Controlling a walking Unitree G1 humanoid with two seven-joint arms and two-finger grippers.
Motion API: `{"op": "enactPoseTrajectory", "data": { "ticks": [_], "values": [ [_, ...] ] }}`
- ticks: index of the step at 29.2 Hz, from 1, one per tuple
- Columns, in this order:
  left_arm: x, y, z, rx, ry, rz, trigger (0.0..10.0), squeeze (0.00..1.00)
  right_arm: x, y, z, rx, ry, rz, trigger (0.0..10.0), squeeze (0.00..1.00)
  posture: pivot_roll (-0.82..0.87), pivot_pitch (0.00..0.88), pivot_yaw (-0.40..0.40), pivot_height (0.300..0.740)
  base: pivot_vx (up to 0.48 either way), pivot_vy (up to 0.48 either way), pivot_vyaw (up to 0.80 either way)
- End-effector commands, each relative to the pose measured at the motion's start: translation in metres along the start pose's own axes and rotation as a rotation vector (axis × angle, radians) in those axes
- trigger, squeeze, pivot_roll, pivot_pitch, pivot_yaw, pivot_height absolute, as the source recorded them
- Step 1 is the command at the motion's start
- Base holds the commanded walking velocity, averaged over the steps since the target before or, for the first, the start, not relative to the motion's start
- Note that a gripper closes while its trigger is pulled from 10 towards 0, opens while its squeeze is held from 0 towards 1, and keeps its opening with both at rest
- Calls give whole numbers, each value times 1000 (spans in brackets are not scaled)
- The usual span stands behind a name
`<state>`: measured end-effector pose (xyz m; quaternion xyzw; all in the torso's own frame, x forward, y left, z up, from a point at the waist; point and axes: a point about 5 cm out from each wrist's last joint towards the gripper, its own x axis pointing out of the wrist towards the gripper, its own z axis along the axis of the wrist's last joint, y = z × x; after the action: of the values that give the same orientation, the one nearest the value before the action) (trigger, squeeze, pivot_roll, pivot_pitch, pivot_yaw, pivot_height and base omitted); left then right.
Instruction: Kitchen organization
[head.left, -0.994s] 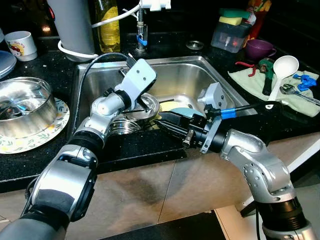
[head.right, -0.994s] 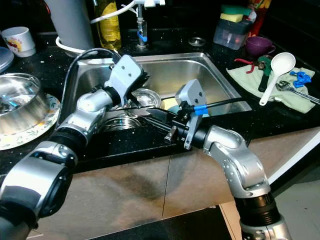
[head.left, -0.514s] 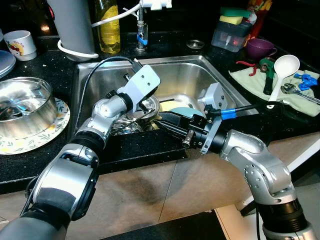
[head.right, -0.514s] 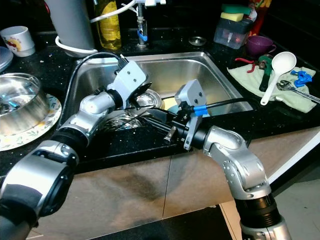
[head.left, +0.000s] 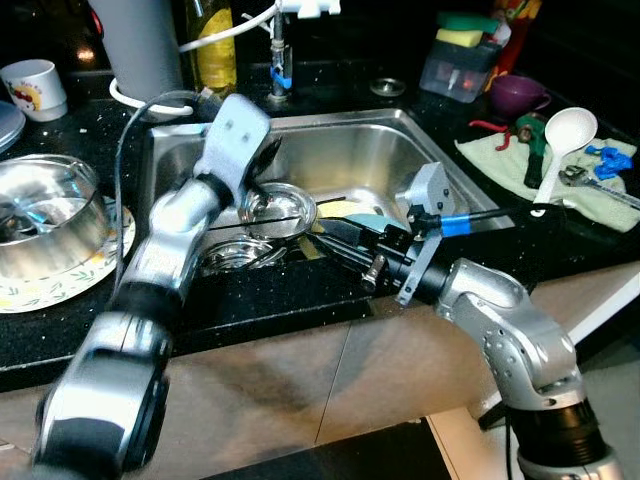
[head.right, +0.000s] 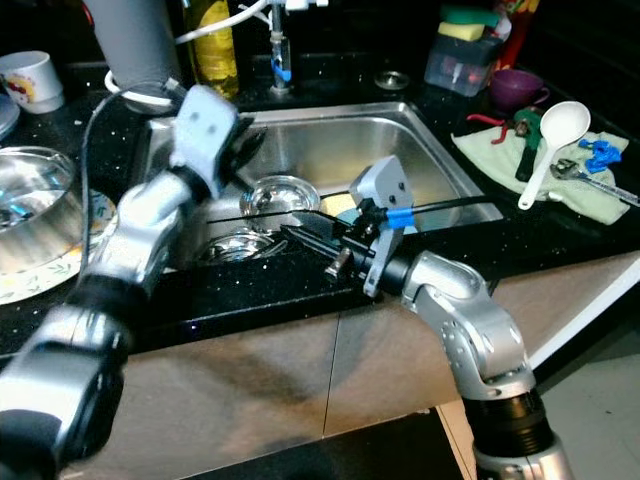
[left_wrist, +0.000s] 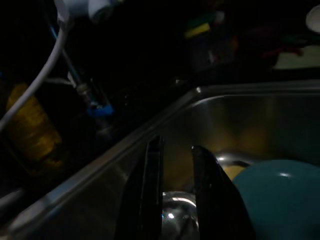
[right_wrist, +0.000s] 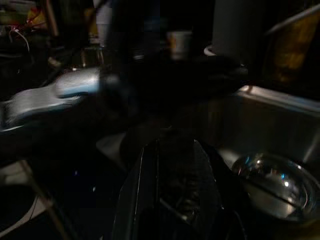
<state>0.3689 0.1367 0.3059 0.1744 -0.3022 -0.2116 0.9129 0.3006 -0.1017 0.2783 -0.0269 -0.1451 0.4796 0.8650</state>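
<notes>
The sink (head.left: 400, 150) is the largest feature, sunk in the black countertop (head.left: 270, 290). In it a small steel bowl (head.left: 277, 208) sits toward the near wall, a second steel dish (head.left: 235, 255) lies at its 7 o'clock against the near wall, and a teal plate (head.left: 372, 221) lies at the bowl's 3 o'clock.

My left gripper (left_wrist: 172, 185) hovers above the small steel bowl, at the bowl's 10 o'clock. In the left wrist view my two fingers (left_wrist: 150, 200) stand close together, nearly parallel, with the bright rim running into the narrow gap between them. I judge them clear of that rim. The bowl rests roughly level, mouth up.

My right gripper (head.left: 340, 240) lies low over the near sink wall, fingers pointing toward 9 o'clock, just beside the bowl's near edge. Whether its fingers are open, I cannot tell.

The left arm is the working arm. The coming move is an empty-handed swing up toward 9 o'clock, where the large steel pot (head.left: 45, 215) rests on a patterned plate (head.left: 70, 285).

Compared with the previous frames, my left wrist now stands higher and nearer the sink's left wall, and the bowl has stayed in its place.
</notes>
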Motion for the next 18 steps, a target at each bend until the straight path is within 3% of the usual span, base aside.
{"op": "enactPoseTrajectory", "data": {
  "ticks": [1,2,6,7,9,11,12,16,18],
  "values": [
    [-3,-1,24,-22,-89,11,10000,0,0,-4,1,-14,-21,-37,10000,0,-8,199,-52,740,0,0,0],
    [-3,-1,24,-22,-89,11,10000,0,0,-4,1,-14,-21,-37,10000,0,-8,199,-52,740,0,0,0],
    [-31,-2,50,-31,-151,100,10000,0,4,-6,3,-12,-62,-77,10000,0,2,195,-65,740,0,0,0],
    [-31,-2,50,-31,-151,100,10000,0,4,-6,3,-12,-62,-77,10000,0,2,195,-65,740,0,0,0],
    [-49,1,63,-10,-176,175,10000,0,5,-1,0,11,-70,-45,10000,0,6,195,-68,740,0,0,0],
    [-66,5,71,46,-167,238,10000,0,6,4,-2,26,-70,-10,10000,0,11,195,-69,740,0,0,0],
    [-74,7,74,142,-135,282,10000,0,6,7,-3,32,-73,26,10000,0,11,195,-69,740,0,0,0],
    [-81,9,77,202,-109,341,10000,0,6,10,-2,44,-77,64,10000,0,14,196,-69,740,0,0,0],
    [-91,12,78,254,-43,423,10000,0,6,14,-2,59,-79,104,10000,0,13,197,-66,740,0,0,0]
  ]
}}
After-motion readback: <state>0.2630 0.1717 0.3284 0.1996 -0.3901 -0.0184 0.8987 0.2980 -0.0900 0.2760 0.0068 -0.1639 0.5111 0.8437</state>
